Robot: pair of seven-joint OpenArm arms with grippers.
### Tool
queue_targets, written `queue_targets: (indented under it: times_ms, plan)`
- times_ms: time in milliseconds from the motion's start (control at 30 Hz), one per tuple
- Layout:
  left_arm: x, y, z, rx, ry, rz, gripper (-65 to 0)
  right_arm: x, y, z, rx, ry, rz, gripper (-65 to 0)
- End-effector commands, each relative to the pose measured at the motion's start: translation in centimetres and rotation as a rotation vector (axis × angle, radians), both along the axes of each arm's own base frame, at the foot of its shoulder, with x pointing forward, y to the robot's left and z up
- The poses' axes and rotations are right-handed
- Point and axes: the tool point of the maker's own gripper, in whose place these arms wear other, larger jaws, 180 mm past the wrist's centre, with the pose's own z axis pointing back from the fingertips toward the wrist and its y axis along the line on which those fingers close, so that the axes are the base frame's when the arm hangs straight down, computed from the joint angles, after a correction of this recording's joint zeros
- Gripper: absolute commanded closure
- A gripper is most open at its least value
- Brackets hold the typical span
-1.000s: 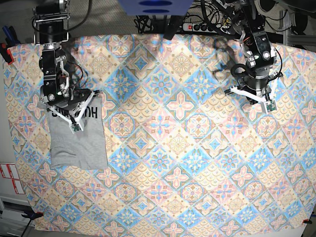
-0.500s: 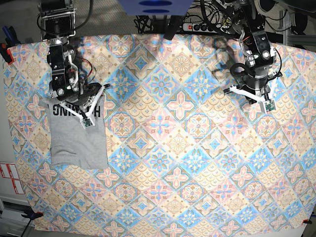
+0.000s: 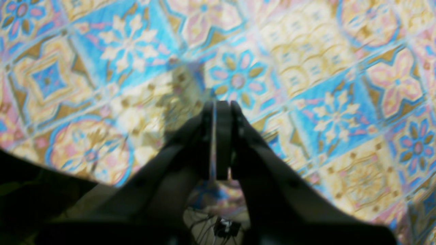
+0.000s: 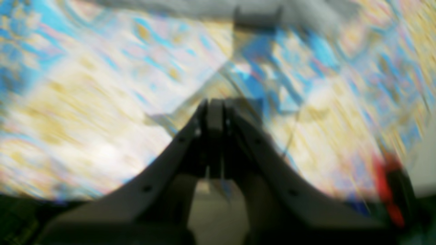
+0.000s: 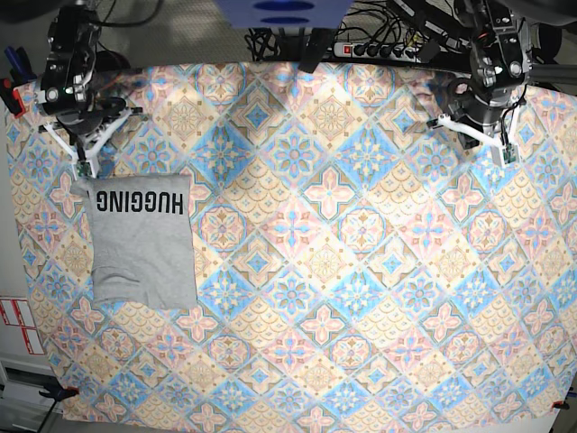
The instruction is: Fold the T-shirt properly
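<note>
The T-shirt (image 5: pixel 142 242) lies folded on the tablecloth (image 5: pixel 343 271) near its left edge in the base view. The right end effector (image 5: pixel 84 169) hangs just behind it. The left end effector (image 5: pixel 507 155) is far across, over the cloth's back right corner.

Folded T-shirt (image 5: pixel 142 244) flat on patterned tablecloth (image 5: pixel 361 271).
</note>
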Motion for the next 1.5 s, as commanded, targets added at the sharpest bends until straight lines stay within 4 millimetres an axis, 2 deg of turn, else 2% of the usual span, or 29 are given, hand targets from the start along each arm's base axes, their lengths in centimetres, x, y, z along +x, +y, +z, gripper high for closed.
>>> queue_targets:
  times_ms: [0,233,500,633,733,833,933,1033,1133,1267,1467]
  plan:
    - [-0.4,0.1,0.5,0.002,-0.009,-0.012,0.0,-0.6,-0.5,0.5,-0.019,0.001,0.0,0.0]
    - [-6.5,-0.1,-1.1,-0.045,0.134,-0.031,0.0,-6.9,-2.6,-0.1,-0.058,0.118,-0.047,0.0]
    - [-14.2,-0.4,-2.6,-0.058,0.324,-0.028,0.0,-12.9,-2.7,-1.2,-0.062,0.263,-0.046,0.0]
    - [-16.8,-0.4,-3.4,-0.065,0.395,-0.017,0.0,-16.2,-2.3,-1.8,-0.052,0.346,-0.042,0.0]
    - [-19.4,-1.0,-5.9,-0.099,0.486,-0.01,0.0,-18.6,-1.7,-3.2,-0.021,0.415,-0.062,0.0]
    - [-20.5,-2.2,-9.2,-0.12,0.517,-0.023,0.0,-21.1,-1.3,-5.2,0.015,0.49,-0.078,0.0]
    - [-22.1,-2.8,-12.7,-0.068,0.556,-0.1,0.0,-23.0,0.1,-7.5,0.067,0.508,-0.068,0.0]
    - [-24.1,-3.9,-15.7,-0.033,0.583,-0.181,0.0,-25.9,1.3,-10.0,0.118,0.557,-0.072,0.0]
    - [-25.8,-4.6,-18.3,-0.008,0.602,-0.242,0.0,-26.3,2.5,-13.0,0.165,0.579,-0.086,0.0]
    - [-27.6,-4.5,-20.9,0.011,0.647,-0.273,0.0,-27.2,3.4,-16.0,0.206,0.605,-0.112,0.0]
    - [-27.1,-4.9,-23.8,0.047,0.639,-0.371,0.0,-27.8,4.3,-19.4,0.247,0.597,-0.165,0.0]
